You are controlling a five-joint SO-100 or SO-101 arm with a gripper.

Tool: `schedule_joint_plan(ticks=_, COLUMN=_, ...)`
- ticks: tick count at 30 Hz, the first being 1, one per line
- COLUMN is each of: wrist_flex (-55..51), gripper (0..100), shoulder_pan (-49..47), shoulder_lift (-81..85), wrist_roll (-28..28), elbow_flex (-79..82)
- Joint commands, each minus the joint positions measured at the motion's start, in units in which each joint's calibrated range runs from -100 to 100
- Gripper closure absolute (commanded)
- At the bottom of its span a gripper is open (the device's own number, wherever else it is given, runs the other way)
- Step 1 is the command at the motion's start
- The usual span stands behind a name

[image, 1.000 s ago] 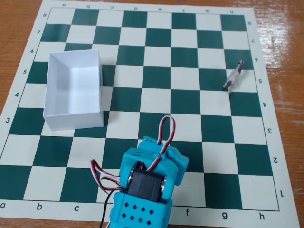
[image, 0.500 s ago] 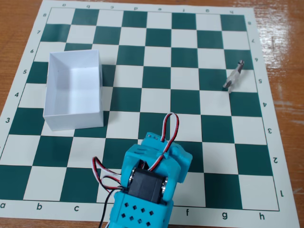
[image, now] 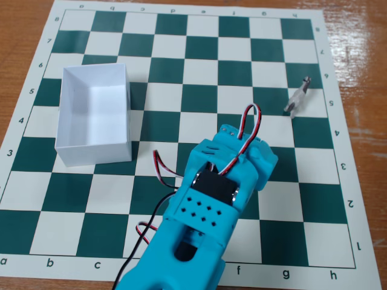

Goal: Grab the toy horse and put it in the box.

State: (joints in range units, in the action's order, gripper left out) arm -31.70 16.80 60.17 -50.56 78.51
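Note:
The toy horse (image: 298, 96), a tiny grey-white figurine with a darker head, stands on a white square near the right edge of the chessboard. The white open box (image: 94, 115) stands on the left part of the board and looks empty. My cyan arm reaches in from the bottom edge, and its gripper (image: 243, 144) is over the middle of the board. It is below and to the left of the horse, about two squares away, and well right of the box. The arm's own body hides the fingers, so I cannot tell whether they are open or shut.
The green and white chessboard mat (image: 181, 66) lies on a brown wooden table (image: 363, 48). Red, black and white wires (image: 158, 175) loop off the arm's left side and over its wrist.

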Motion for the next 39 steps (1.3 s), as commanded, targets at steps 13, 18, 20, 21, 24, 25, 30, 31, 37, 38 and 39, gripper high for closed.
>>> schedule_joint_plan(ticks=13, wrist_flex=-16.14, gripper=100, shoulder_pan=5.41, shoulder_lift=-36.81, wrist_roll=0.47, elbow_flex=-42.96)
schedule_joint_plan(ticks=18, wrist_flex=-24.53, gripper=100, shoulder_pan=4.84, shoulder_lift=-45.57, wrist_roll=0.62, elbow_flex=-56.89)
schedule_joint_plan(ticks=20, wrist_flex=-25.78, gripper=100, shoulder_pan=4.05, shoulder_lift=-48.22, wrist_roll=0.86, elbow_flex=-60.99)
schedule_joint_plan(ticks=21, wrist_flex=-25.86, gripper=100, shoulder_pan=3.70, shoulder_lift=-49.55, wrist_roll=0.96, elbow_flex=-62.81)
schedule_joint_plan(ticks=24, wrist_flex=-25.69, gripper=100, shoulder_pan=2.91, shoulder_lift=-53.18, wrist_roll=1.21, elbow_flex=-67.45)
schedule_joint_plan(ticks=25, wrist_flex=-25.44, gripper=100, shoulder_pan=2.70, shoulder_lift=-54.42, wrist_roll=1.26, elbow_flex=-69.00)
schedule_joint_plan(ticks=30, wrist_flex=-25.28, gripper=99, shoulder_pan=2.12, shoulder_lift=-61.50, wrist_roll=1.30, elbow_flex=-77.38)
schedule_joint_plan(ticks=31, wrist_flex=-25.03, gripper=99, shoulder_pan=2.12, shoulder_lift=-62.91, wrist_roll=1.30, elbow_flex=-78.74)
schedule_joint_plan(ticks=37, wrist_flex=-22.87, gripper=94, shoulder_pan=2.20, shoulder_lift=-69.37, wrist_roll=1.01, elbow_flex=-83.38)
schedule_joint_plan(ticks=38, wrist_flex=-21.96, gripper=92, shoulder_pan=2.34, shoulder_lift=-70.17, wrist_roll=1.01, elbow_flex=-83.57)
schedule_joint_plan(ticks=39, wrist_flex=-21.04, gripper=89, shoulder_pan=2.48, shoulder_lift=-70.97, wrist_roll=1.01, elbow_flex=-83.84)
